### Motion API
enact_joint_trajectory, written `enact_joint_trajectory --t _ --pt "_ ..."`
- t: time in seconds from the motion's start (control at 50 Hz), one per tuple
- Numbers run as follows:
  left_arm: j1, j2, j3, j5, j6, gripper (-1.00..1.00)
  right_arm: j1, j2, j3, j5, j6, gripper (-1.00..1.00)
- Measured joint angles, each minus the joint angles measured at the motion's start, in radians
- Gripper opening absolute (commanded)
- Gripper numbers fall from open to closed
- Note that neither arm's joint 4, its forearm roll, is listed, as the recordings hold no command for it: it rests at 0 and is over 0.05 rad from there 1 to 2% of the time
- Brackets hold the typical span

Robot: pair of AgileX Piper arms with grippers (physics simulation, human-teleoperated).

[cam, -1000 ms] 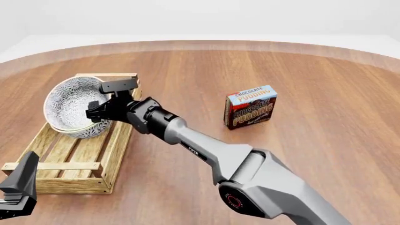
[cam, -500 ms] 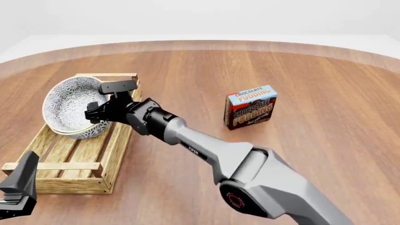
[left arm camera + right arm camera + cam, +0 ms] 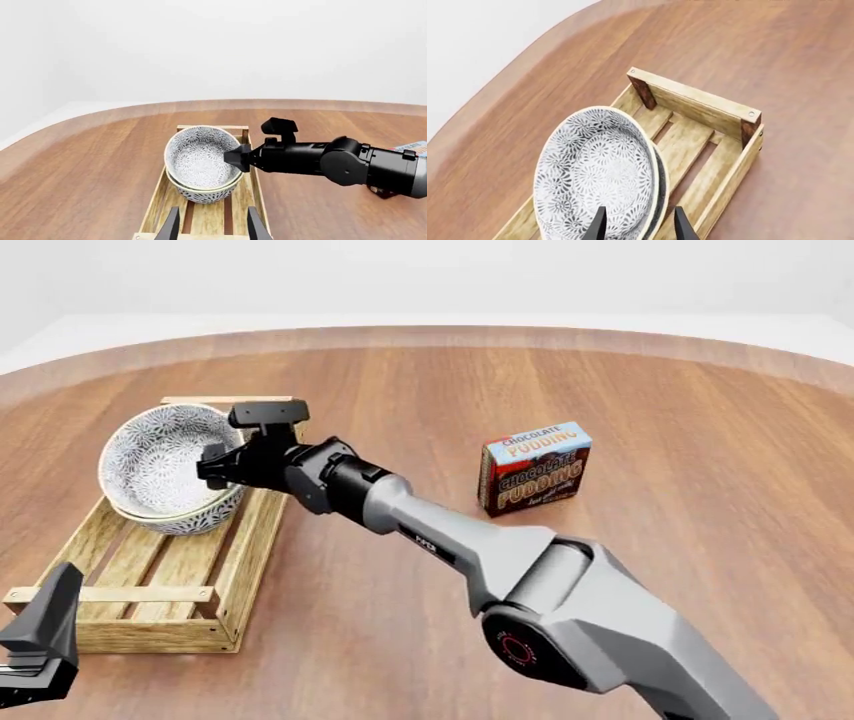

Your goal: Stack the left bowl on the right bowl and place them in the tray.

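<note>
Table [image 3: 641,400] of brown wood, white surroundings

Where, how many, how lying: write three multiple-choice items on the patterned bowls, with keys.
1. Where are the bowls?
A. on the pudding box
B. at the far end of the tray
C. beside the tray

2. How many bowls are there?
A. one
B. two
C. three

3. How do they lie?
A. nested and tilted
B. side by side
C. upside down

Key:
1 B: slats and crate walls surround them.
2 B: the right wrist view shows two rims.
3 A: one sits inside the other, with the openings leaning sideways.
</note>
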Motion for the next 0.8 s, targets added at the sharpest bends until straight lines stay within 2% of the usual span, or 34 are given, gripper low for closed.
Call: enact_joint_trajectory --t 0.38,0.8 --pt "0.001 0.0 0.0 0.0 0.0 1.0 -0.018 -0.077 0.072 -0.006 -0.008 1.0" --pt "0.001 0.0 0.0 0.0 0.0 1.0 -0.011 -0.302 0.346 -0.105 -0.028 1.0"
